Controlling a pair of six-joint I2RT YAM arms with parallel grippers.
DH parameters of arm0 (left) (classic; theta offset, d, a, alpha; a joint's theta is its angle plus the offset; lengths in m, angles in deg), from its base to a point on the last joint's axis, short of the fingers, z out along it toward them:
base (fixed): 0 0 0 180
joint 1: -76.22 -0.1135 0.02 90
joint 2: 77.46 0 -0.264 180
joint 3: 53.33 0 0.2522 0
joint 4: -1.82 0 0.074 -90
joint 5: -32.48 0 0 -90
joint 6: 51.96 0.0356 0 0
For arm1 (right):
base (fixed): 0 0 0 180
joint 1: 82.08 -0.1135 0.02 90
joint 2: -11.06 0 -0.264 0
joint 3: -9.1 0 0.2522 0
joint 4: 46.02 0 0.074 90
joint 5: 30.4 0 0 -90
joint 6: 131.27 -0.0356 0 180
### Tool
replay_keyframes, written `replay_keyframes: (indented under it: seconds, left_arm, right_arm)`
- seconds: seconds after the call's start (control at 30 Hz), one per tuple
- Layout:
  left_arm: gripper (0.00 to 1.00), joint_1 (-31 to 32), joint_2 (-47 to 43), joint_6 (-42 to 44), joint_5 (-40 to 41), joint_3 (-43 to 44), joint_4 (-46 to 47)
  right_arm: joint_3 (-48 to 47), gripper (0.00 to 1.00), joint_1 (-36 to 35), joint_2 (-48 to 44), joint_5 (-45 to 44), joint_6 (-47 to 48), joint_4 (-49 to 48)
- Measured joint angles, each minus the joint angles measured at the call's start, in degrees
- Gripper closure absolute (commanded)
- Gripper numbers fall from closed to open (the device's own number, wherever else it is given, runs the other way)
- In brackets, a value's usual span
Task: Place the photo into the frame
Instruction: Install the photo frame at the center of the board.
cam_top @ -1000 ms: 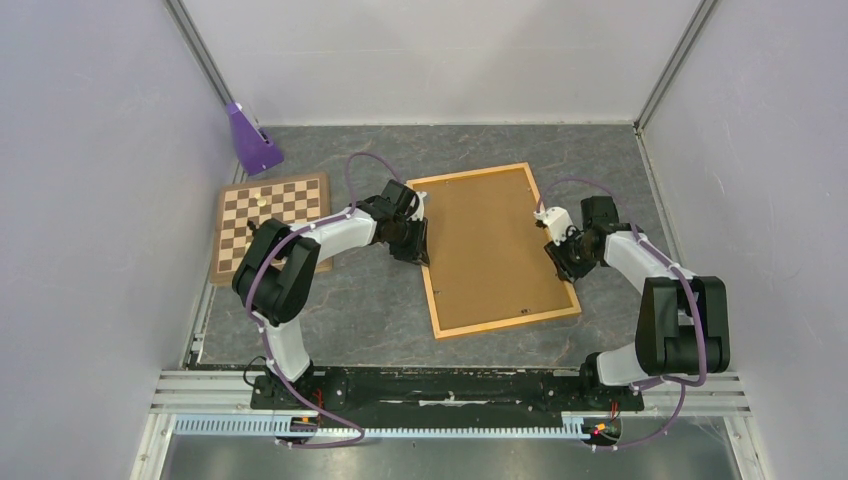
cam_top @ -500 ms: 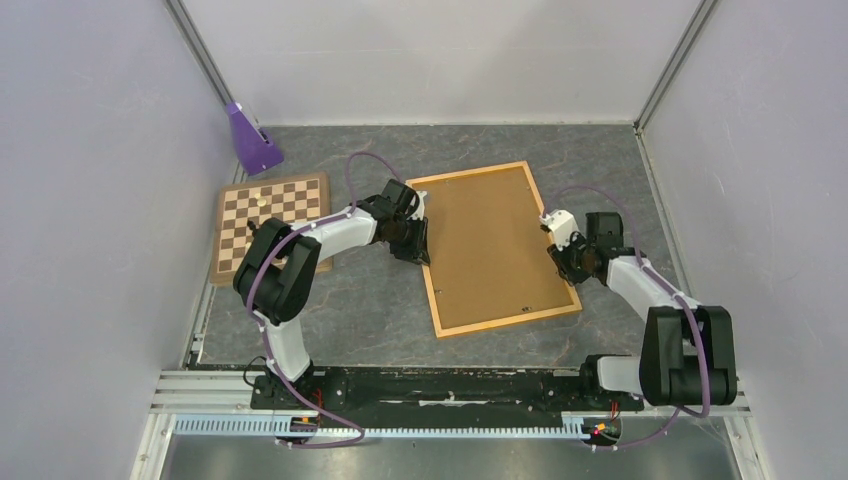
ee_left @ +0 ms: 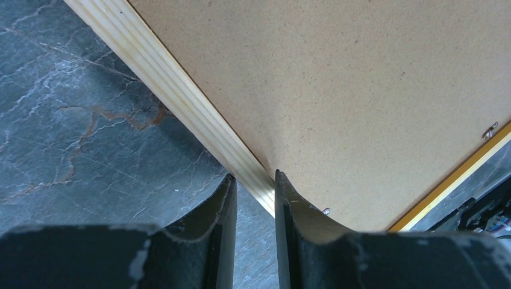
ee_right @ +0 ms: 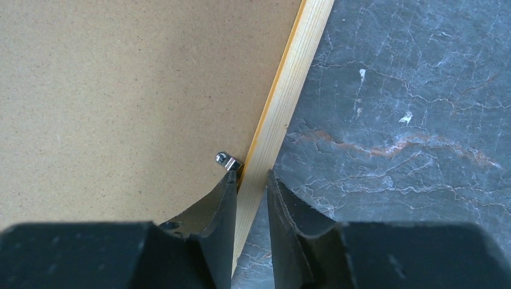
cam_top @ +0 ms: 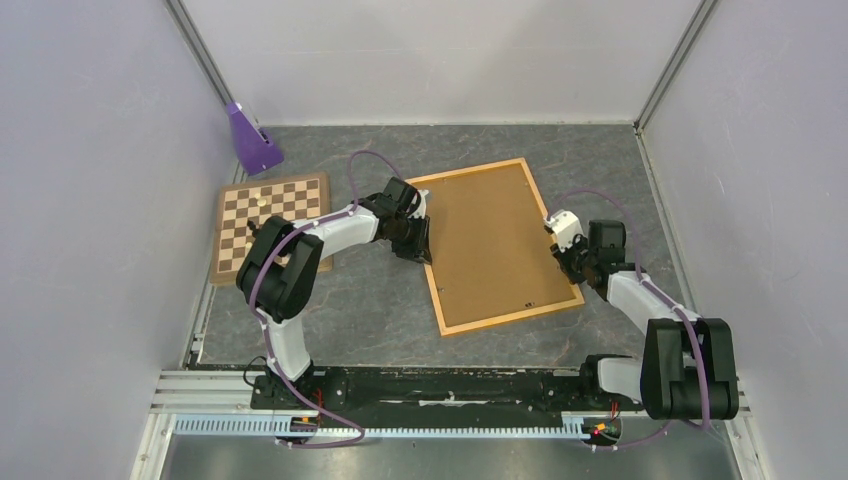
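Frame (cam_top: 490,245): centre of picture, back side up on grey table (cam_top: 350,300). Brown fibreboard back, thin light-orange rails, skewed slightly. Left gripper (cam_top: 418,243) is clenched on its left rail. Right gripper (cam_top: 568,262) is clenched on the right rail beside a metal clip (ee_right: 224,159). Both arms are bent, elbows outward, wrists low.

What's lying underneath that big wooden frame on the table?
The frame lies back-up, and its brown backing board covers everything beneath. Only grey marbled tabletop shows around it. Whether a photo sits under the board cannot be seen.
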Motion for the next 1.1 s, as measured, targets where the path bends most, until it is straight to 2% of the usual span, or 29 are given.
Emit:
replay_keyframes:
  seconds: [0.67,1.1]
  left_arm:
    - [0.98,0.0,0.3,0.2,0.0,0.5,-0.1]
    - [0.98,0.0,0.5,0.2,0.0,0.7,-0.4]
  right_arm:
    - [3.4,0.83,0.4,0.5,0.7,-1.2,-9.6]
    - [3.7,0.85,0.5,0.9,0.9,-1.7,-10.8]
